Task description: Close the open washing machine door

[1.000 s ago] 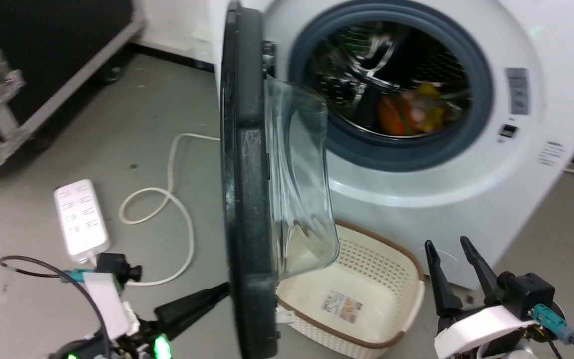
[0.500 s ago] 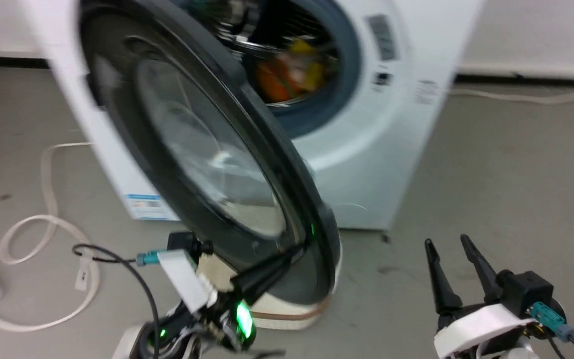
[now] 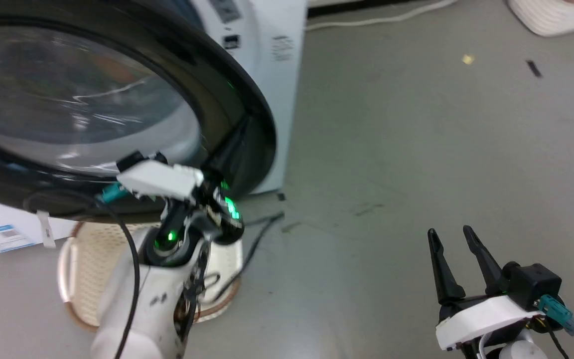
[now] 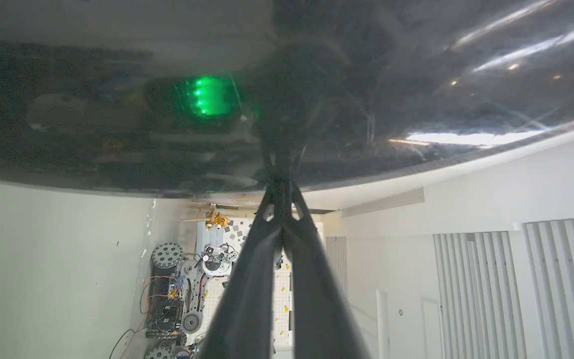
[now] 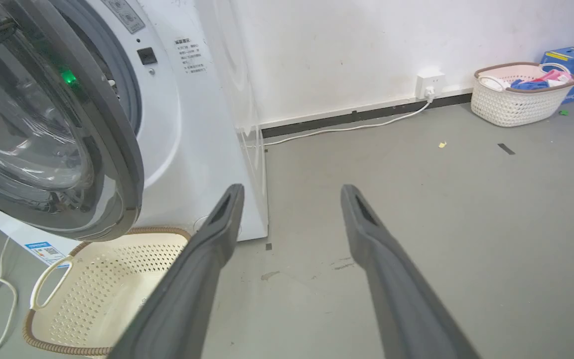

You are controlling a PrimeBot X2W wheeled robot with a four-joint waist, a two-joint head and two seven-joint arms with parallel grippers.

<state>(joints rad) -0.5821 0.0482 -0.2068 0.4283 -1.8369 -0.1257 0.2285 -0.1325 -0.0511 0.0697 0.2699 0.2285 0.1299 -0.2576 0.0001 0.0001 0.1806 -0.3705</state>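
Left pincer: closed, empty, tips butted against the black rim of the washing machine door just ahead of it. I judge this a push, not a grip. Door ajar, outer face toward that pincer; round, so no long axis. Right pincer: spread wide, idle, well clear.

Basket on the floor below the washing machine door, before the machine

The round, black-rimmed glass door is shining glossy; the cream perforated plastic basket is looking matt.
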